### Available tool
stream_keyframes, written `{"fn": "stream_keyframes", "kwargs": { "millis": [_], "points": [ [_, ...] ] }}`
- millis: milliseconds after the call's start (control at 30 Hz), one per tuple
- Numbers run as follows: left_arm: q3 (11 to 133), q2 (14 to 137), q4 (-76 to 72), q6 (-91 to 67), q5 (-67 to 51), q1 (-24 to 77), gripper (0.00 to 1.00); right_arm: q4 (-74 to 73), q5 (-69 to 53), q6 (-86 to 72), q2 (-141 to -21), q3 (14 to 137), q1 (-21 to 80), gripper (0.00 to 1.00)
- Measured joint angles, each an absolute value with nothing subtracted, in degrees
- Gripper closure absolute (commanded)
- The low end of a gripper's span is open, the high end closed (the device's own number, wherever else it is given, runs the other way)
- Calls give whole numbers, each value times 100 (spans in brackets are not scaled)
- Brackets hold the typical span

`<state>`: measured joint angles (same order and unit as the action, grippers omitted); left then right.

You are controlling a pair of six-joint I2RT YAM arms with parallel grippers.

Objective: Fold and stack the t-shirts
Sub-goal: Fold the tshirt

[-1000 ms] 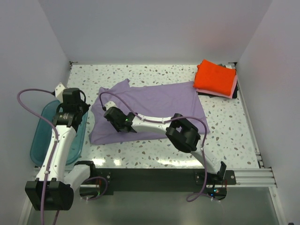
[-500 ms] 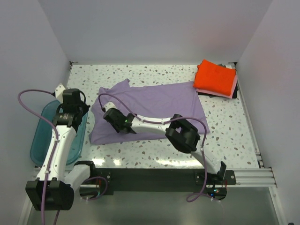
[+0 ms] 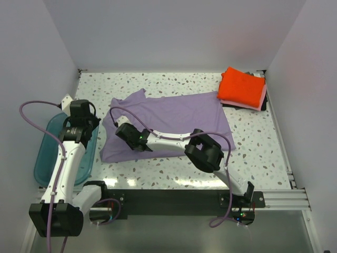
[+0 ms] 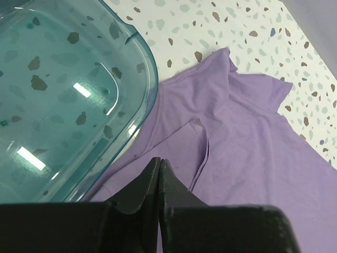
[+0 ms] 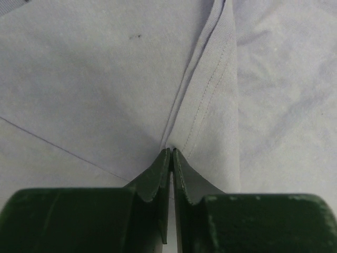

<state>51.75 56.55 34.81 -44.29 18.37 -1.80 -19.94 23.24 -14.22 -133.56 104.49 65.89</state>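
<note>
Nearest the arm bases, the right arm is reaching leftward across the counter (image 3: 158, 84), and the right gripper (image 3: 130, 135) is sitting down on the near-left part of the lavender t-shirt (image 3: 179, 118). In the right wrist view its jaws are standing almost together, and a raised fold of the lavender cloth with a stitched hem is running straight into the tips of the right gripper (image 5: 171, 157). I judge that it is pinching that fold, though the cloth inside the jaws is hidden.

Just left of the shirt, the left gripper (image 4: 159, 169) is hovering with its jaws closed and nothing between them. It is hanging above the spot where the rim of the teal plastic tub (image 4: 68, 79) meets the shirt's left edge.

The lavender t-shirt is lying spread flat with its long axis running left to right. From the pinched fold, nearly all of the cloth is stretching away to the right and farther back. One sleeve is pointing toward the far left.

The right gripper is on the shirt, while the left is nearer its left edge and sleeve. Any fold from this grip would probably carry the near-left cloth across toward the right.

At the far right corner, well apart from both grippers, the folded orange-red t-shirt (image 3: 239, 87) is resting on top of a thin pink one (image 3: 261, 99).
</note>
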Motion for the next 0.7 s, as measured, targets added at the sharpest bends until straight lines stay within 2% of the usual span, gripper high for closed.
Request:
{"fn": "stream_keyframes", "kwargs": {
  "millis": [700],
  "points": [
    [5159,5811,3376,-4368,1815,-187,98,-1940,2320,-1466,-13174,10388,6134,94]
  ]
}}
